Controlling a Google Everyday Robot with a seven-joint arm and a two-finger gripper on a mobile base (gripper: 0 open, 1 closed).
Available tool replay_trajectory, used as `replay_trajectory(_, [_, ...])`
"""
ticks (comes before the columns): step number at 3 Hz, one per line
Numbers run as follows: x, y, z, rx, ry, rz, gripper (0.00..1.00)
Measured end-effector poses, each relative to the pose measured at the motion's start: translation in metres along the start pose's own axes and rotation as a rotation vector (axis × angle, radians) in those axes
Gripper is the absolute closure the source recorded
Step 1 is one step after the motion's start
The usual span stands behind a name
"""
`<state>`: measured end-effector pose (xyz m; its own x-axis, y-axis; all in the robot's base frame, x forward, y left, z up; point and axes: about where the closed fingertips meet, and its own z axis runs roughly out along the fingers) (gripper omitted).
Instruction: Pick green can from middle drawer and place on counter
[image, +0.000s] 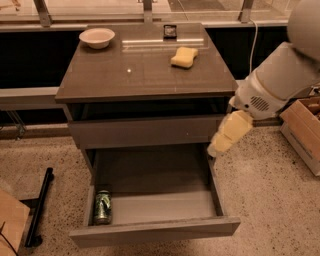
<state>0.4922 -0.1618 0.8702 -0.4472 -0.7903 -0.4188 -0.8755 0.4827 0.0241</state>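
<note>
The green can (102, 206) sits in the front left corner of the open middle drawer (155, 231), against its left wall. The drawer is pulled far out at the bottom of the cabinet, below the closed upper drawer front (145, 131). The counter (145, 80) is the glossy grey-brown top above. My white arm reaches in from the right. My gripper (221, 145) is the pale cream piece at its end. It hangs by the cabinet's right side, over the drawer's back right corner, far from the can and holding nothing.
On the counter are a yellow sponge (184, 56), a white bowl (97, 37) and a small black object (170, 31). A cardboard box (305, 127) stands on the floor at right. A black bar (40, 205) and more cardboard (10, 225) lie at left.
</note>
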Motion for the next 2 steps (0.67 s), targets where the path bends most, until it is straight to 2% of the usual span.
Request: replay_trajectory(2, [-0.029, -0.025, 0.105, -0.063, -0.039, 0.249, 0.00])
